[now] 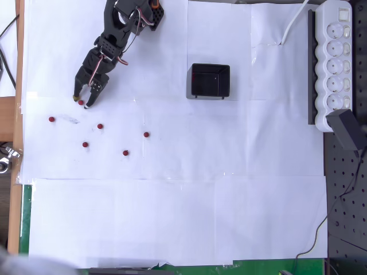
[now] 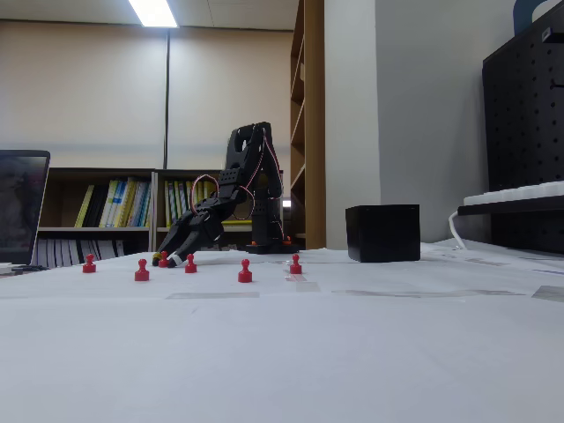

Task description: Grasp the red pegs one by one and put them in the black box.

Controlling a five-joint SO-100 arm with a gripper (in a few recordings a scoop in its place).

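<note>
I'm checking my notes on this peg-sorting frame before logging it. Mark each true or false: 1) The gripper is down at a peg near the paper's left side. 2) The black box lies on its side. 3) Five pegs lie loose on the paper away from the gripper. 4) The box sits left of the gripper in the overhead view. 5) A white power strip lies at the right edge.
1) True: the gripper brackets a red peg.
2) False: the black box stands upright, open top up.
3) True: the loose pegs number five.
4) False: it sits to the right.
5) True: the power strip is there.
</note>
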